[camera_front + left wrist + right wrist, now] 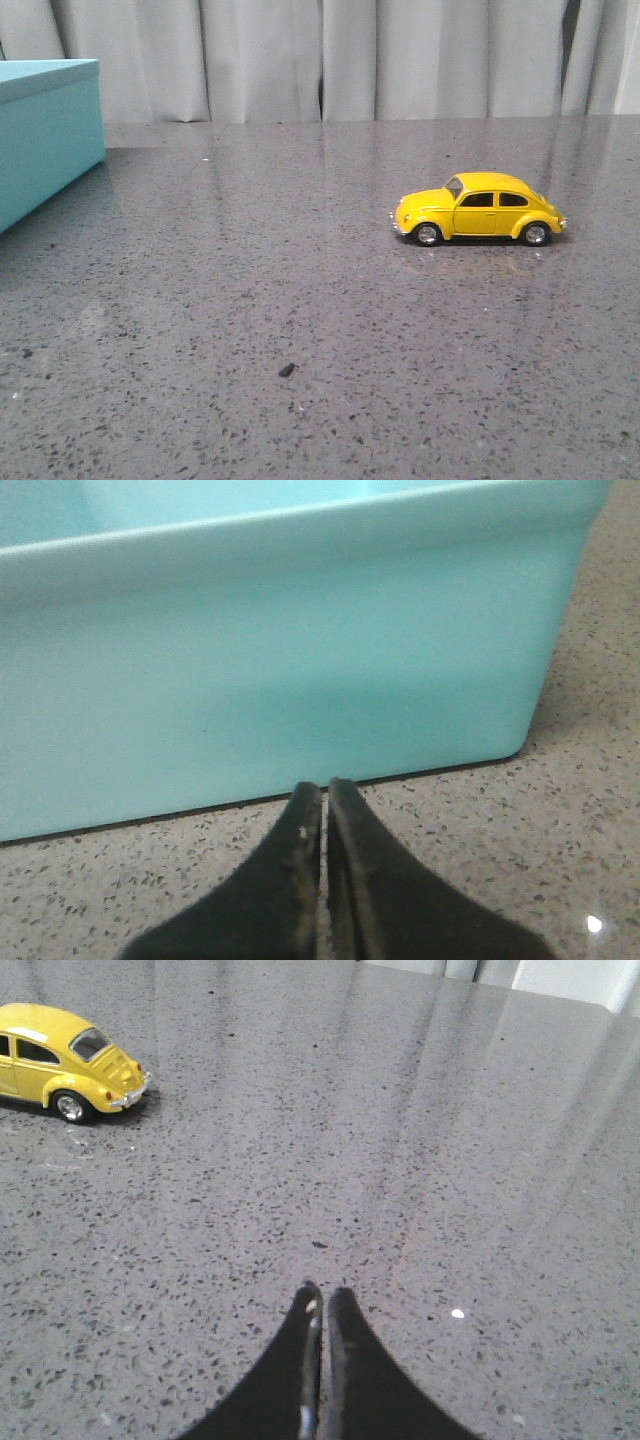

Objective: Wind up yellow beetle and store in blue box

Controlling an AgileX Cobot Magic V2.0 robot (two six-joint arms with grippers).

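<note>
The yellow beetle (478, 209) stands on its wheels on the grey speckled table, right of centre, nose pointing left. Its rear end shows in the right wrist view (62, 1061). The blue box (40, 135) stands at the far left of the table, cut off by the frame edge. It fills the left wrist view (280, 650). My left gripper (323, 792) is shut and empty, low over the table close to the box's side wall. My right gripper (322, 1298) is shut and empty over bare table, apart from the beetle. Neither gripper shows in the front view.
A small dark speck (287, 370) lies on the table near the front centre. Pale curtains (350, 60) hang behind the table's far edge. The grey table (250, 270) spans the stretch between box and beetle.
</note>
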